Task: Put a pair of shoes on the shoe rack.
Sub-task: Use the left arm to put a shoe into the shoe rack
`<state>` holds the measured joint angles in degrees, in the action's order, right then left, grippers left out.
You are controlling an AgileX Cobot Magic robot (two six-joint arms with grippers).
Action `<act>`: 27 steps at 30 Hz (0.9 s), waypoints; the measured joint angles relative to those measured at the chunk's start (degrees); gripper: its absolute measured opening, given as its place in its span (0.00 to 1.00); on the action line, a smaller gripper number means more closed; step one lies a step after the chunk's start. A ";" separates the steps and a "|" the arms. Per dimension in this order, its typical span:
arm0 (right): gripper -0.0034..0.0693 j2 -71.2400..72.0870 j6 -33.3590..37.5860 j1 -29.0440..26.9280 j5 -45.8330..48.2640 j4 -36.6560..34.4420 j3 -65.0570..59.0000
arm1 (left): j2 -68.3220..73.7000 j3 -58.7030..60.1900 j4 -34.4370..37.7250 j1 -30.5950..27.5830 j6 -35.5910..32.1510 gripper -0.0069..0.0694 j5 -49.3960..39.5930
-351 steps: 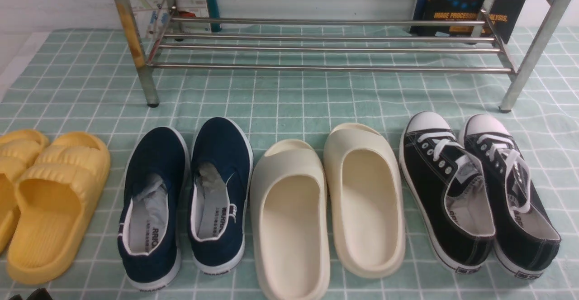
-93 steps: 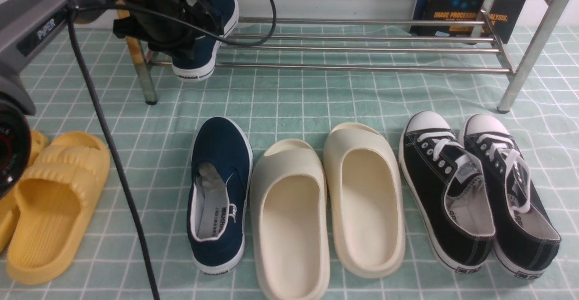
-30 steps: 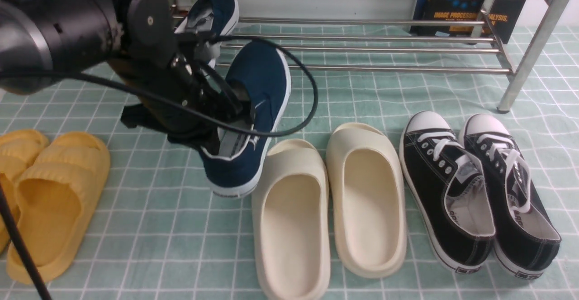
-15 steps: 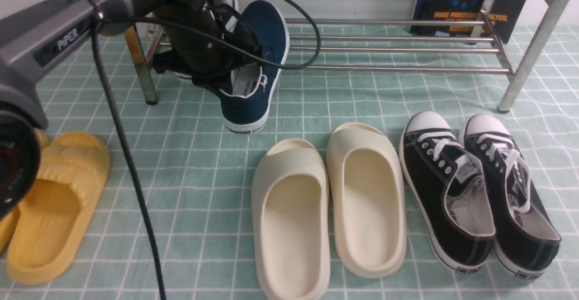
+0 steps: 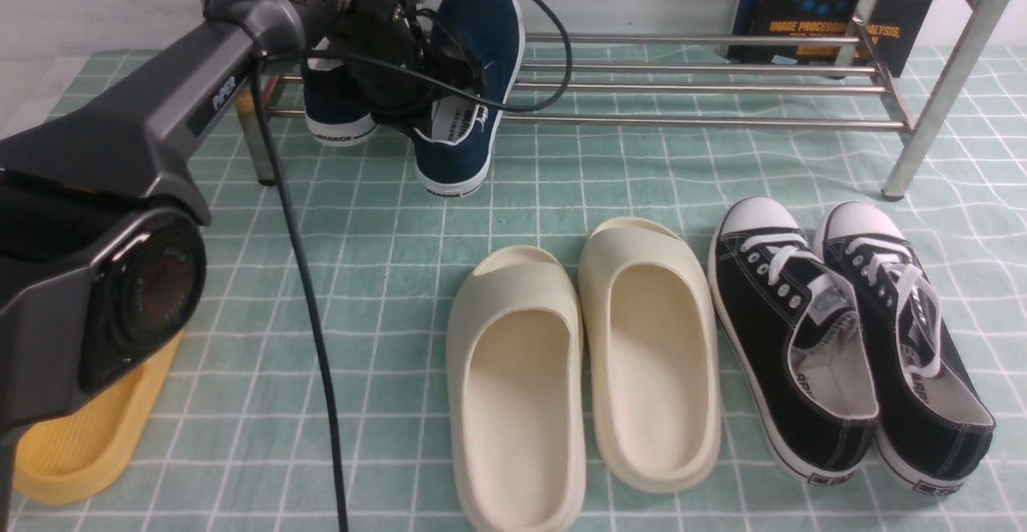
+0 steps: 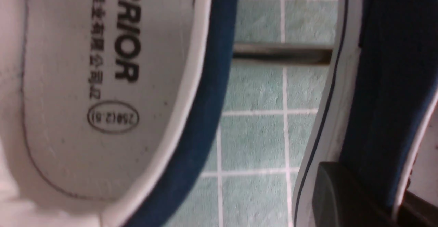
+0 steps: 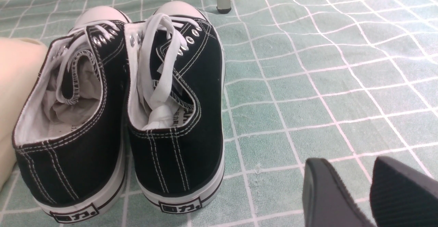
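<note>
At eleven o'clock the left gripper (image 5: 437,103) clamps a navy-blue canvas slip-on shoe (image 5: 475,50) — tilted, toe over the lower bars of the steel-tube shoe rack (image 5: 682,122), beside its mate (image 5: 330,103) there. The right gripper (image 7: 354,174), slightly parted, holds nothing.

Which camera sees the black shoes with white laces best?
The right wrist view: the black sneakers are close up, laces and stitching clear. The front view shows both whole but smaller. The left wrist view misses them.
</note>
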<state>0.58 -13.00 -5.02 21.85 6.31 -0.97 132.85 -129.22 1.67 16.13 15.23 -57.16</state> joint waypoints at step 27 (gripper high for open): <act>0.38 0.00 0.00 0.00 0.00 0.00 0.00 | -7.47 -4.86 -0.33 -1.61 -1.77 0.41 -8.37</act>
<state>0.58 -13.00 -5.02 21.85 6.31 -0.97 125.39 -134.08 1.34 14.52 13.46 -65.53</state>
